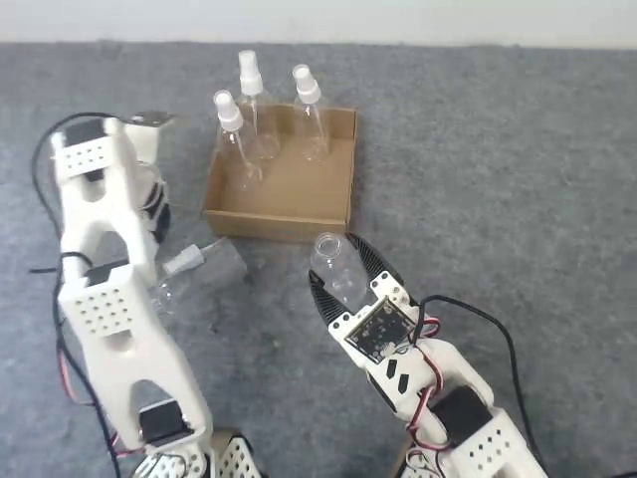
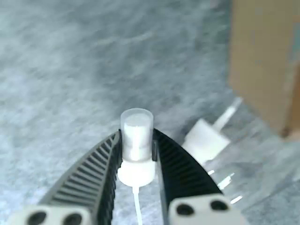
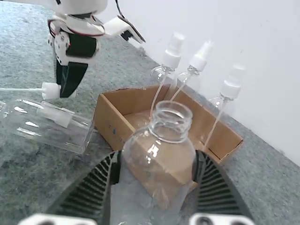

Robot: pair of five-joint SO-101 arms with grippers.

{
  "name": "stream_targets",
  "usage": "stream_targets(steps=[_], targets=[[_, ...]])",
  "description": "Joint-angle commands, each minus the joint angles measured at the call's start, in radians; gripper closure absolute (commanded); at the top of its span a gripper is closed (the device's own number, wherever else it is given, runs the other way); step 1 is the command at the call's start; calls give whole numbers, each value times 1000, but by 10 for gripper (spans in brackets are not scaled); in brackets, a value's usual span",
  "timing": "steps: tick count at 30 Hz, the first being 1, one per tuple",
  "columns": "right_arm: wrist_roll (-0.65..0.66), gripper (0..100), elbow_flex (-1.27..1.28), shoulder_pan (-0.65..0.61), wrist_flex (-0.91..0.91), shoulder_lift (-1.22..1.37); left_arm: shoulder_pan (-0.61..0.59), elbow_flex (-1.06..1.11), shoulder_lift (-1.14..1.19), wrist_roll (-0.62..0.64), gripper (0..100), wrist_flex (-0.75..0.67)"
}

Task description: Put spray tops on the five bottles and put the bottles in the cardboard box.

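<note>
My right gripper (image 1: 331, 259) (image 3: 157, 164) is shut on an open clear bottle (image 1: 333, 267) (image 3: 161, 150) with no top, held upright just in front of the cardboard box (image 1: 284, 214) (image 3: 110, 117). Three bottles with spray tops (image 1: 254, 110) (image 3: 171, 58) stand in the box. My left gripper (image 2: 136, 150) (image 3: 68, 79) is shut on a white spray top (image 2: 136, 140) (image 3: 50, 90), low over the carpet left of the box. Another clear bottle (image 1: 204, 274) (image 3: 47, 124) lies on its side there, with a second spray top (image 1: 182, 262) (image 2: 206, 138) against it.
Grey carpet (image 1: 498, 149) covers the table, with open room to the right of the box. The white left arm (image 1: 100, 249) stretches along the left side. A white wall (image 3: 243, 28) rises close behind the box.
</note>
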Motion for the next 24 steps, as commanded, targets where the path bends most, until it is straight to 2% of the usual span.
stream_targets(steps=[1, 13, 19, 24], targets=[[3, 898, 17, 16, 4, -42, -34, -13, -98, -5, 991, 43], [3, 898, 17, 16, 4, -39, -32, 166, -448, 6, 991, 38], [3, 898, 17, 16, 4, -39, -34, 170, -546, 95, 991, 38], [3, 898, 17, 16, 4, -38, 15, 170, -649, 173, 991, 29]])
